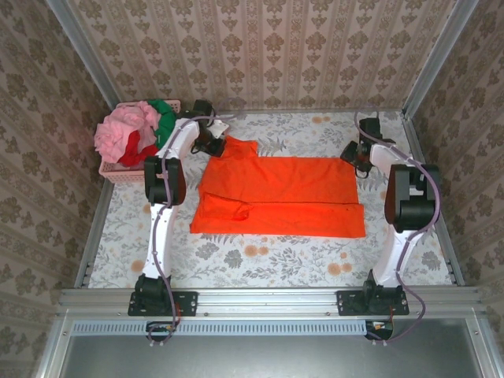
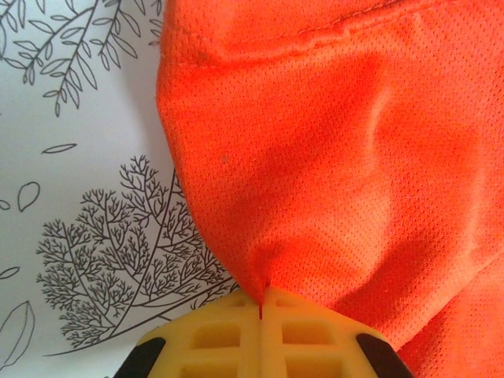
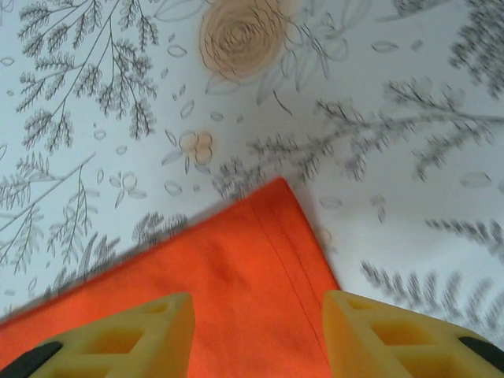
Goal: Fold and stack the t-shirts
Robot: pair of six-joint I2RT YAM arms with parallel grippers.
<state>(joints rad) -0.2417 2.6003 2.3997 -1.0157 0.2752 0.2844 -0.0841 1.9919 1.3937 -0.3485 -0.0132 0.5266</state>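
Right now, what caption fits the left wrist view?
Left gripper pinches the orange t-shirt above the floral tablecloth.

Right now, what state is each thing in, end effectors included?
orange t-shirt, spread on the table, far left corner pinched.
left end effector, shut on the orange t-shirt.
right end effector, open, astride the shirt's far right corner.
pink t-shirt, crumpled, heaped in the basket.
red t-shirt, crumpled, under the pink one.
green t-shirt, crumpled, at the basket's far side.
basket, upright, full.

Left arm [image 1: 161, 197] stretched forward, left gripper [image 2: 261, 303] fingers pinched together on orange t-shirt [image 2: 331, 157], right arm [image 1: 405, 197] stretched forward, right gripper [image 3: 258, 315] fingers apart, angled down.
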